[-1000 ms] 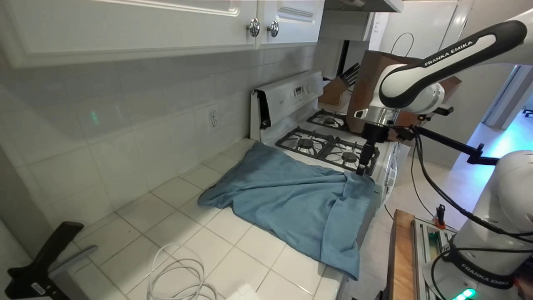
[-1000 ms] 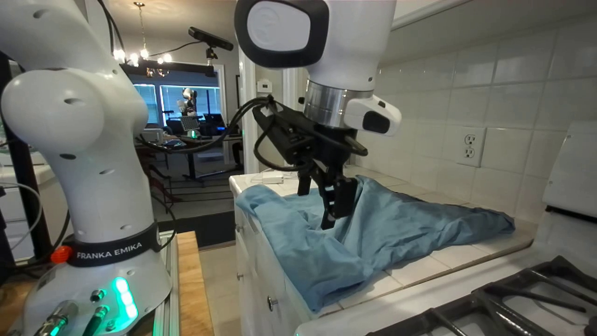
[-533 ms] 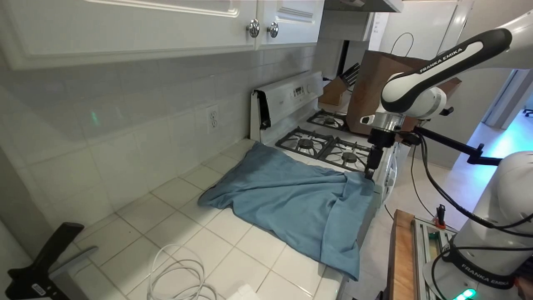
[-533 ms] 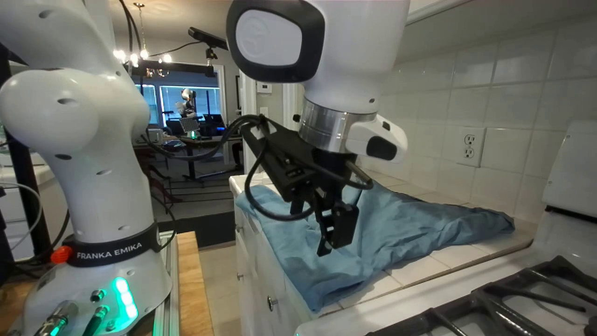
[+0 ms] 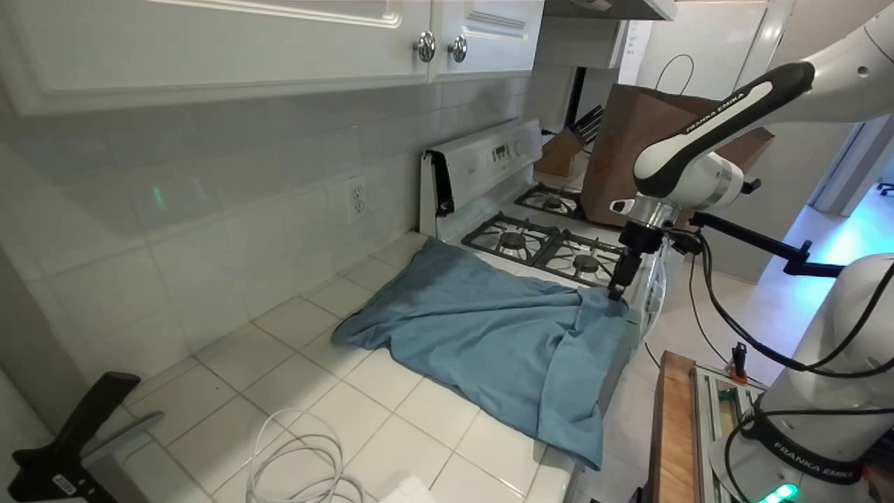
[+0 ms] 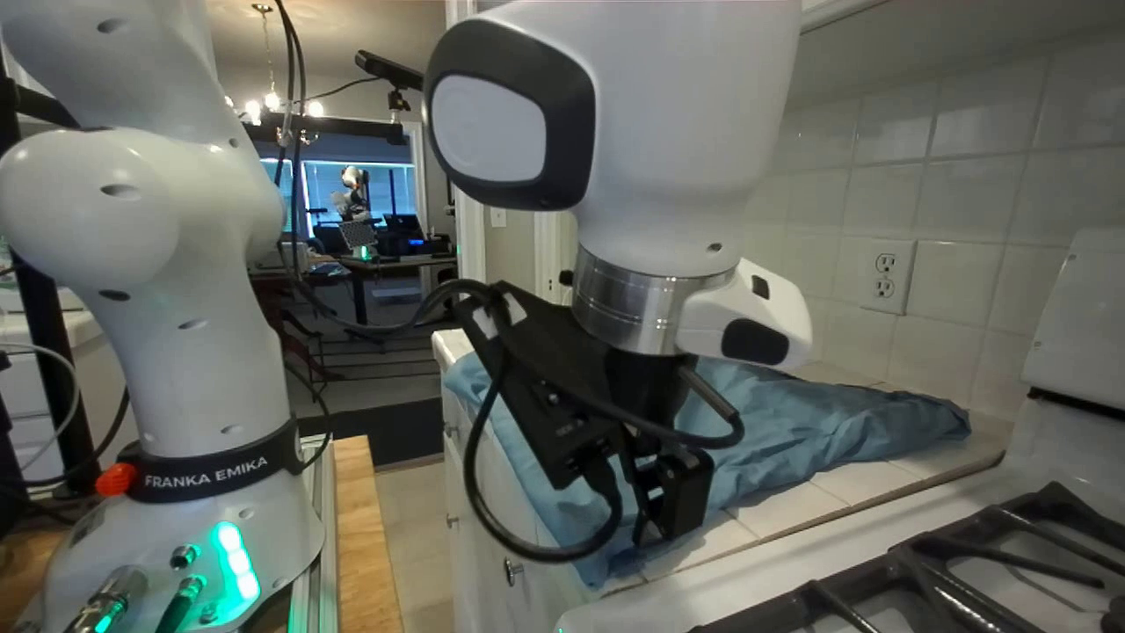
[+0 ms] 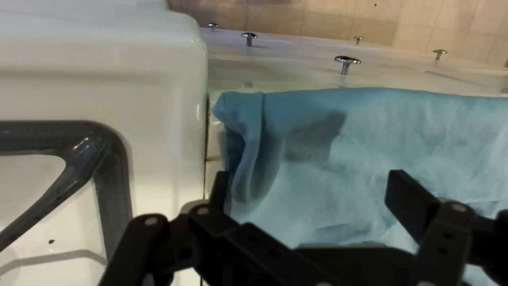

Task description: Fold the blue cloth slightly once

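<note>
The blue cloth [image 5: 482, 328] lies wrinkled on the white tiled counter beside the stove, and shows in both exterior views [image 6: 826, 422]. One side hangs over the counter's front edge. My gripper [image 5: 616, 293] is low at the cloth's front corner on the stove side. In the wrist view my gripper [image 7: 310, 180] is open, its fingers wide apart with cloth between and below them. The left finger stands by the cloth's stove-side edge, near a small raised fold [image 7: 252, 167]. I cannot tell whether the fingertips touch the cloth. The arm hides part of the cloth in an exterior view.
The stove [image 7: 166, 119] with black grates [image 6: 967, 563] is right beside the cloth. Drawer knobs [image 7: 346, 63] stick out below the counter edge. A coiled white cable [image 5: 300, 454] and a black-handled tool [image 5: 70, 433] lie on the counter. Cabinets [image 5: 230, 49] hang above.
My gripper has moved down toward the cloth's stove-side front corner, coming closer to the camera in an exterior view. The cloth has not visibly moved.
</note>
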Motion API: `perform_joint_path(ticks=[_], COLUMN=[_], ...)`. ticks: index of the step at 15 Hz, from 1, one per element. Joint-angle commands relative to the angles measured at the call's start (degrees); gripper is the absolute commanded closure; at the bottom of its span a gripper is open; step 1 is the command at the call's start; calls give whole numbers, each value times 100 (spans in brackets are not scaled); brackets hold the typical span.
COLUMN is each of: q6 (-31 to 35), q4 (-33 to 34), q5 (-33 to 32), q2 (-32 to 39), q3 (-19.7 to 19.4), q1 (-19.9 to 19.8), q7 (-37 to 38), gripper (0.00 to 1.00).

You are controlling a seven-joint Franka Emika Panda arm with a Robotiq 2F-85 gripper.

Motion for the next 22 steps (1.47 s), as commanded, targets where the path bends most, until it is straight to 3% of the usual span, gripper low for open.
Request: perform_joint_path(ticks=[1, 3, 5, 9, 15, 18, 22], q6=[139, 116, 62, -12, -175, -192, 289], q4=[224, 290, 346, 449, 513, 483, 291], q5=[496, 685, 912, 1199, 1133, 915, 36], q2=[491, 684, 829, 1015, 977, 922, 485], q3=[74, 137, 226, 494, 815, 933, 1280], q1=[4, -30, -75, -203, -405, -472, -451], q7=[-478, -654, -814, -942, -646, -136, 1588], gripper=[0, 0, 26, 56, 98, 100, 99])
